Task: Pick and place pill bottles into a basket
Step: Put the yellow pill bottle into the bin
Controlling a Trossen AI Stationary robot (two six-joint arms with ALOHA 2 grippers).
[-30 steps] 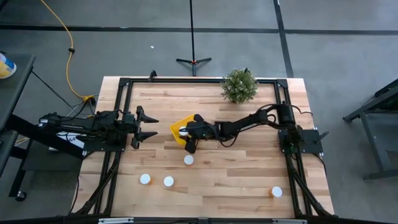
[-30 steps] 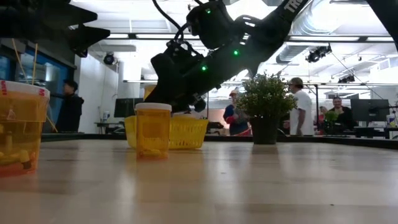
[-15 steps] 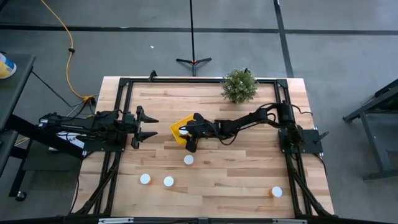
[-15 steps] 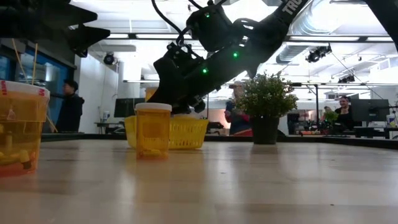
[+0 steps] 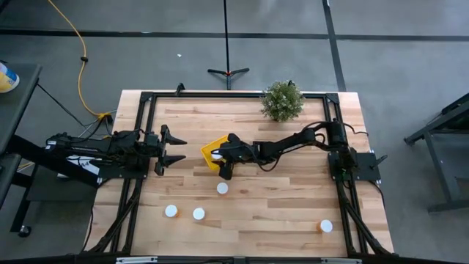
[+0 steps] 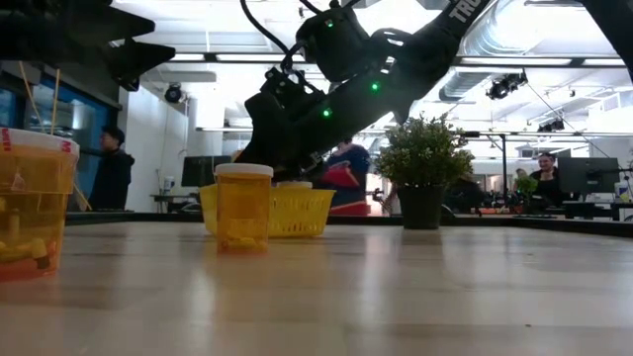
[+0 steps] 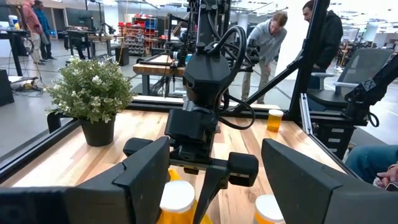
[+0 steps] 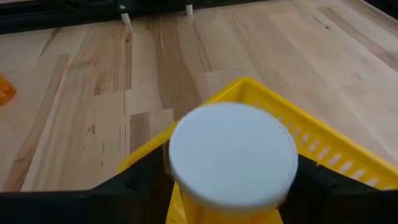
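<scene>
The white-capped orange pill bottle (image 8: 233, 155) is now sunk lower into the yellow plastic basket (image 8: 336, 146) between the right tool (image 5: 218, 156) (clamped or released cannot be told), so delivery seems nearly done. The left tool (image 5: 176, 149) is held apart.

Two dark jointed arms — black cables, green lights, white lettering

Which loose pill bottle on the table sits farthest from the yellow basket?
The white-capped orange pill bottle alone at the table's near-right corner; the other three cluster just below the yellow plastic basket.
</scene>
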